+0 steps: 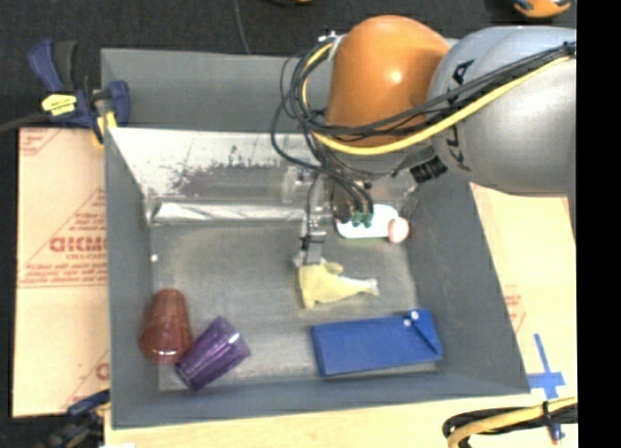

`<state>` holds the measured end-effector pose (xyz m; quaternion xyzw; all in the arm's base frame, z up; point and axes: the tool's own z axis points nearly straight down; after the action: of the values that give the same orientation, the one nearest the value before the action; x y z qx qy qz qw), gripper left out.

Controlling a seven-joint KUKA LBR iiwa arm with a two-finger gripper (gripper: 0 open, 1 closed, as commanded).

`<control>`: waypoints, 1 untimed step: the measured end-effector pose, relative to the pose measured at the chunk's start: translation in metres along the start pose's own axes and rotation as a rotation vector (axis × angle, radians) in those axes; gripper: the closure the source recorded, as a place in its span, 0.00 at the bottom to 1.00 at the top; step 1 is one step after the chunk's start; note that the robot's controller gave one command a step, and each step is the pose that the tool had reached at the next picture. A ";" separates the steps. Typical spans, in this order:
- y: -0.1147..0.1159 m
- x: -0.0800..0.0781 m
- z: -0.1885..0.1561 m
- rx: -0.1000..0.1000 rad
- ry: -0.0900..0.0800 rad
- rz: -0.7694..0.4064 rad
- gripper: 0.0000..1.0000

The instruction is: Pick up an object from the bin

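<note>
A grey metal bin with sloping walls is seen from above. Over its far-right part a large silver-grey robot arm is extended in from the view's right. Its wrist is capped by a rounded orange cover and looped with black and yellow cables. Below the wrist the jaws are held low over the middle of the bin floor. Whether they are open or closed cannot be told (the wrist and cables hide much of them), and nothing can be seen gripped between them.

Near the bin's near-right corner a flat blue rectangular pad is laid on the floor, its long side roughly along the near wall. Just beyond it, at the centre of the floor, a pale yellow crumpled piece of soft material is found directly beneath the jaws' tip, which is set at its far-left edge; contact cannot be confirmed. In the near-left corner a translucent purple plastic cup is laid on its side. A translucent dark-red plastic cup is placed touching it, nearer the left wall. Beside the jaws, towards the right wall, a small white object with a pink round end is partly covered by the wrist.
</note>
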<state>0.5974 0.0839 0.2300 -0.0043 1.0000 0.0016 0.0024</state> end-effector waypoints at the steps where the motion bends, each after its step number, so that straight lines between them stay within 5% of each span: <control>1: -0.025 -0.018 0.035 -0.001 -0.009 0.034 0.00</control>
<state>0.6158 0.0590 0.1952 0.0128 0.9999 0.0020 0.0071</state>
